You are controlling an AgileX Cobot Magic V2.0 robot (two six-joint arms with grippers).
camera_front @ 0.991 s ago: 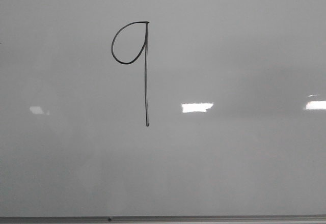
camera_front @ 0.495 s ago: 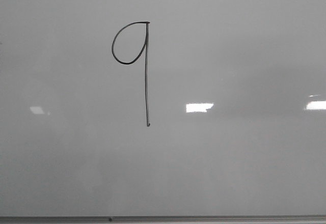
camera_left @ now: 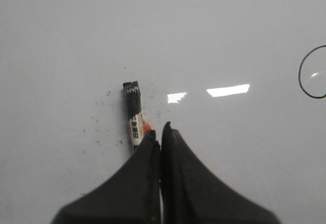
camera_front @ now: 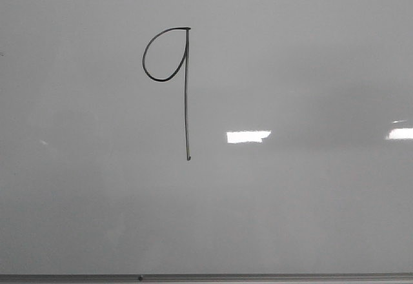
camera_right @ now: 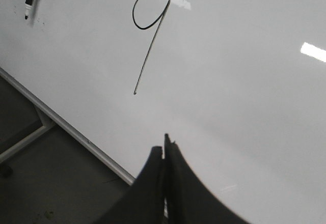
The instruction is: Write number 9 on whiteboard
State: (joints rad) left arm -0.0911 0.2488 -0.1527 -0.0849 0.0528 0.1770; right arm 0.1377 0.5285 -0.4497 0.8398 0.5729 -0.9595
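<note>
Both pincers, left gripper [camera_left: 160, 132] and right gripper [camera_right: 164, 150], are clenched empty; the number 9 [camera_front: 175, 77] looks finished on the whiteboard [camera_front: 310, 200], so only retreat seems left.

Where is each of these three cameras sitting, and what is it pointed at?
Front view: faces the glossy pale whiteboard head-on, the thin black number 9 drawn on it; no robot parts.
Left wrist view: on the left arm, over its shut left gripper, beside a black-capped marker.
Right wrist view: on the right arm, over its shut right gripper.
All views share the 9.
</note>
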